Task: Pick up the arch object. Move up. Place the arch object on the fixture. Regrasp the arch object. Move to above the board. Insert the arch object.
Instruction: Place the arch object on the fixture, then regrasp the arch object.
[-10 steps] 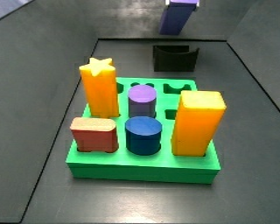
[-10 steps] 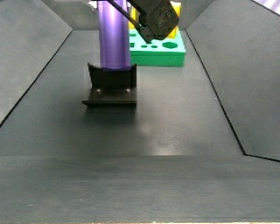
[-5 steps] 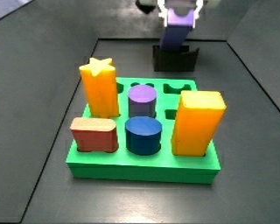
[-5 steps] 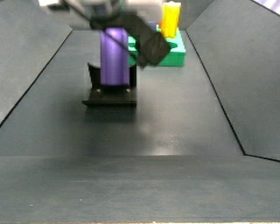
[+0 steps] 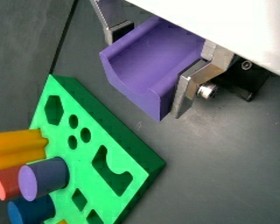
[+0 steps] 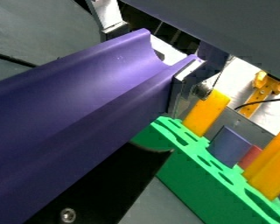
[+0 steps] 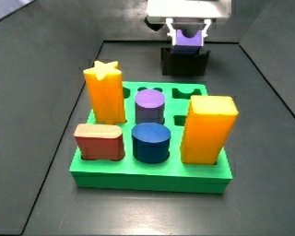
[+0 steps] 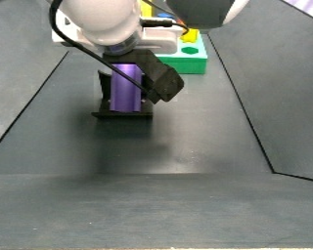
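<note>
The arch object is a long dark-purple prism with a groove along one face. It leans at a slant with its lower end in the notch of the black fixture, also seen in a side view as the arch object on the fixture. My gripper is shut on its upper part, directly over the fixture. In both wrist views the silver fingers press both sides of the arch object, groove face showing on the arch object. The green board lies in front of the fixture.
The board holds an orange star peg, an orange block, a purple cylinder, a blue cylinder and a red block. An open arch-shaped hole shows at its far edge. Sloping dark walls bound the floor.
The gripper has come down with the arch object, from high above the fixture to its lower end sitting in the fixture's notch. The board and pegs have not moved.
</note>
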